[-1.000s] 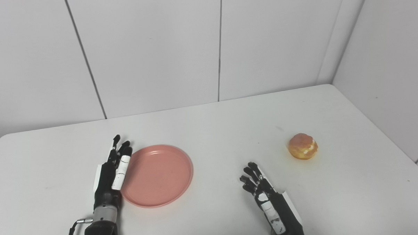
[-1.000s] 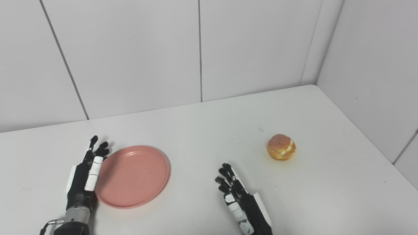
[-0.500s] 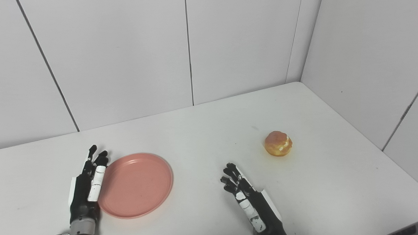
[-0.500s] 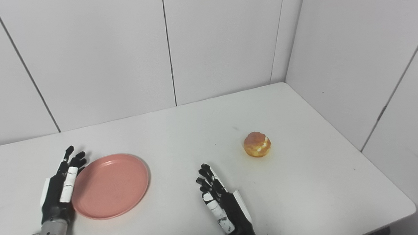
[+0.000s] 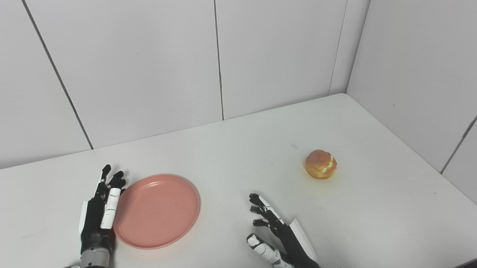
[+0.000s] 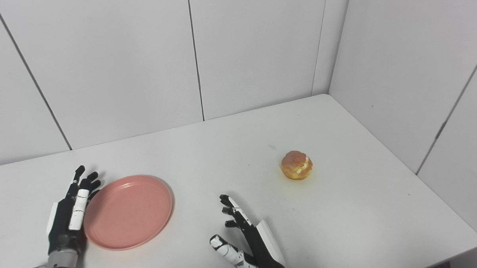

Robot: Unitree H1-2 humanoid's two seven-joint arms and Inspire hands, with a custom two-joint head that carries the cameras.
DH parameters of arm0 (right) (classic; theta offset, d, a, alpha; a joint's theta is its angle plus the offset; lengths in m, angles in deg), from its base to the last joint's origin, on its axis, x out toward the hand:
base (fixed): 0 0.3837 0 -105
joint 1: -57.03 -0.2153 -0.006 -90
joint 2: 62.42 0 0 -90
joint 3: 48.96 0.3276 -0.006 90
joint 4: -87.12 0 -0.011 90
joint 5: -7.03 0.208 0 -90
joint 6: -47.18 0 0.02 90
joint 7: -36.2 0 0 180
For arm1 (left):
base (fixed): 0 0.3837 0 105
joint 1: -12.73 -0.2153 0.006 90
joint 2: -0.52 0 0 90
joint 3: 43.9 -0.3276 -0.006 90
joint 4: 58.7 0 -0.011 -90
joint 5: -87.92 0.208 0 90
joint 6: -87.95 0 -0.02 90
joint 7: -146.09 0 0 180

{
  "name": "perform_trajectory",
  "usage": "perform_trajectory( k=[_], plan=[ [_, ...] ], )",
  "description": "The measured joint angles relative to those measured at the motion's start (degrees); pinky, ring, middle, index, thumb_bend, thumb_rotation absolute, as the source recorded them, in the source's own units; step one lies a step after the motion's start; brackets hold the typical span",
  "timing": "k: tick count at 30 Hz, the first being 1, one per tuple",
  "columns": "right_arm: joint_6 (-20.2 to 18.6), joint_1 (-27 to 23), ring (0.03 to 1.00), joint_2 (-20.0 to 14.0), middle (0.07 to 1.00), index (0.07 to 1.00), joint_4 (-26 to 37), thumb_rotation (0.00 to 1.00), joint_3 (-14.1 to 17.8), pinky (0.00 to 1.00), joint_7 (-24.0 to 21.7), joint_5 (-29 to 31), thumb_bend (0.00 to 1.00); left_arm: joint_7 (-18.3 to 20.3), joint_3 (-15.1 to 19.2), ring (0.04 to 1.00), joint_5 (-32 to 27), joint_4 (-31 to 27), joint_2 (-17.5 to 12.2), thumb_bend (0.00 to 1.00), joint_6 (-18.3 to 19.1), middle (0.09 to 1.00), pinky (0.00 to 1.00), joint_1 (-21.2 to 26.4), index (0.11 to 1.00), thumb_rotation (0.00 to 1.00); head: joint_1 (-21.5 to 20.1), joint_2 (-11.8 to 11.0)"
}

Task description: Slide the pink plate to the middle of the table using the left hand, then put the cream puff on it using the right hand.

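The left hand [image 5: 100, 212] stands on its edge on the table [image 5: 231, 150], fingers straight and close together, holding nothing, its palm side touching the left rim of the plate [image 5: 158, 210]. The right hand [image 5: 275, 236] rests near the front edge with fingers spread and thumb swung out wide, also empty.

The plate sits on the left part of the table, upright and bare, short of the middle. The puff [image 5: 321, 164] stands on the right part, well apart from the plate and from the right hand, with open table between them.

By my reading the reach for the puff is the step in hand and not finished; the puff is untouched.

Risks from here:
- The left hand would push only on the rim from one side. If the push runs off the plate's centre, the plate may spin or veer toward the front edge rather than travel straight.
- The rim is low and sloped, so the fingers could ride up over it and slip onto the plate.
- Pushed too far, the plate could run into the right hand, which lies near its path.
- The puff looks soft and round; a hard squeeze could crush it, and a glancing touch could roll it away.
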Motion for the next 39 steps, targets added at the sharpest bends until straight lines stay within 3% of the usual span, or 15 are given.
perform_trajectory(
  k=[2,5,9,11,15,18,21,26,30,34,39],
  plan=[
    [-2.13,0.44,0.842,-0.58,0.915,0.914,3.12,0.77,0.37,0.7,1.09,-8.02,0.83,0.36,-0.08,0.872,-0.04,0.35,-0.01,0.81,0.01,0.888,0.82,0.39,0.94,0.87,-0.18,-0.26],
    [-4.07,0.87,0.797,-0.94,0.893,0.911,7.26,0.73,2.14,0.66,1.29,-11.09,0.85,0.4,-0.07,0.871,-0.04,0.6,-0.04,0.81,0.01,0.888,0.83,0.54,0.941,0.86,-0.26,-0.53],
    [-5.95,0.88,0.809,-1.73,0.89,0.906,13.15,0.67,4.09,0.66,-0.48,-10.34,0.91,0.4,-0.1,0.879,-0.04,1.5,0.0,0.83,-0.6,0.892,0.85,0.78,0.95,0.86,-0.09,-0.7],
    [-7.09,0.78,0.84,-2.16,0.894,0.898,15.61,0.54,4.63,0.72,-2.06,-9.39,0.96,0.4,-0.23,0.875,-0.04,1.81,0.04,0.83,-1.14,0.891,0.84,0.83,0.951,0.87,0.0,-0.7],
    [-8.43,0.16,0.866,-2.86,0.906,0.903,18.27,0.38,6.6,0.77,-4.29,-6.44,0.99,0.31,-0.33,0.869,-0.01,1.97,0.1,0.83,-1.52,0.885,0.81,0.84,0.945,0.87,0.35,-0.7],
    [-9.88,-1.09,0.87,-5.18,0.908,0.903,21.05,0.32,8.54,0.77,-6.46,-6.19,1.0,0.24,-0.33,0.866,-0.01,2.17,0.1,0.83,-1.75,0.88,0.81,0.86,0.941,0.87,0.7,-0.7],
    [-14.3,-3.49,0.872,-8.2,0.912,0.844,25.11,0.24,10.87,0.75,-10.8,-6.0,1.0,0.13,-0.31,0.864,-0.01,2.33,0.15,0.83,-1.96,0.877,0.8,0.88,0.937,0.87,1.23,-1.05],
    [-19.76,-8.17,0.891,-13.05,0.93,0.819,28.8,0.22,13.35,0.75,-16.6,-6.0,1.0,0.09,-0.33,0.863,-0.01,2.3,0.35,0.82,-1.99,0.874,0.81,0.89,0.932,0.88,1.32,-1.32],
    [-24.83,-10.08,0.888,-17.06,0.922,0.832,30.93,0.22,13.61,0.74,-23.73,-10.46,1.0,0.09,-0.44,0.864,0.0,2.53,0.42,0.8,-2.56,0.871,0.82,0.91,0.936,0.88,1.49,-1.49],
    [-27.64,-13.49,0.875,-22.16,0.918,0.835,32.34,0.18,15.54,0.7,-28.29,-15.92,1.0,0.09,-0.55,0.865,0.09,2.84,0.34,0.82,-3.13,0.87,0.82,0.9,0.936,0.88,1.76,-1.41],
    [-28.34,-16.46,0.865,-24.85,0.895,0.839,31.59,0.26,15.98,0.73,-31.28,-19.26,1.0,0.07,-0.78,0.86,0.21,2.95,0.35,0.82,-3.23,0.86,0.83,0.96,0.932,0.87,1.67,-1.41]
  ],
)
